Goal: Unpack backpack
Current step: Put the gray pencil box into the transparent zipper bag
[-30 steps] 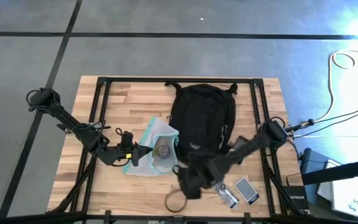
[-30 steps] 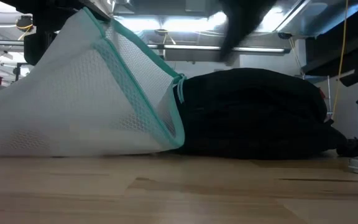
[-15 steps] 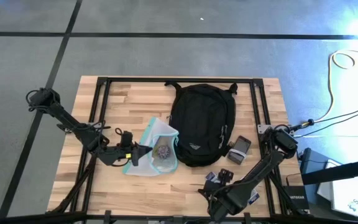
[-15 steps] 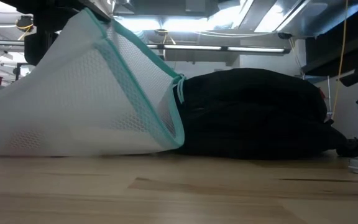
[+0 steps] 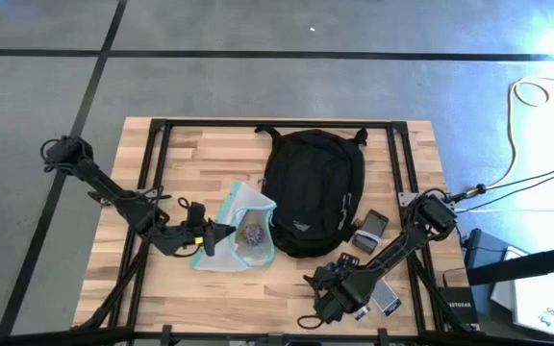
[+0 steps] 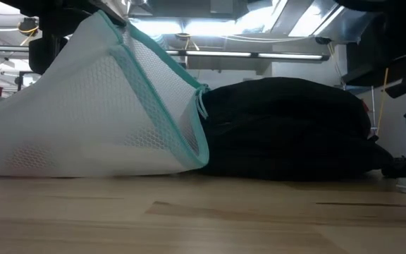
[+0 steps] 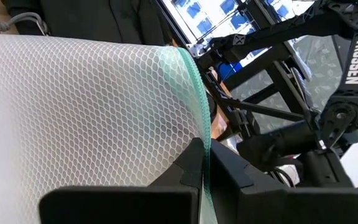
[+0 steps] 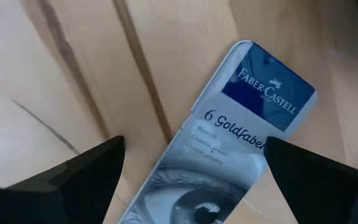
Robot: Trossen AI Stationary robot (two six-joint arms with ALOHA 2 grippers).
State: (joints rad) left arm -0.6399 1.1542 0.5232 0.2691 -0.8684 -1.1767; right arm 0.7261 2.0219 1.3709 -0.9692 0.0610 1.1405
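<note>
- Lying flat near the middle of the wooden surface [image 5: 190, 154], toward its far side, the backpack [image 5: 311, 187] is black, with its straps at the far end; in the low view it is a dark mound [image 6: 287, 127] behind the mesh.
- Just beside the backpack, on its left, sits a white mesh pouch [image 5: 240, 234] with a teal edge, a small dark item showing through it.
- The left tool [image 5: 207, 236] is pinched tight on the pouch's teal rim [image 7: 197, 118], lifting that edge off the surface.
- The right tool [image 5: 327, 306] hangs near the front edge with its fingers [image 8: 86, 168] spread wide, holding nothing, over a pencil tin [image 8: 229, 143] printed with an eye.
- A few small flat items [image 5: 371, 229] lie on the surface to the right of the backpack.
</note>
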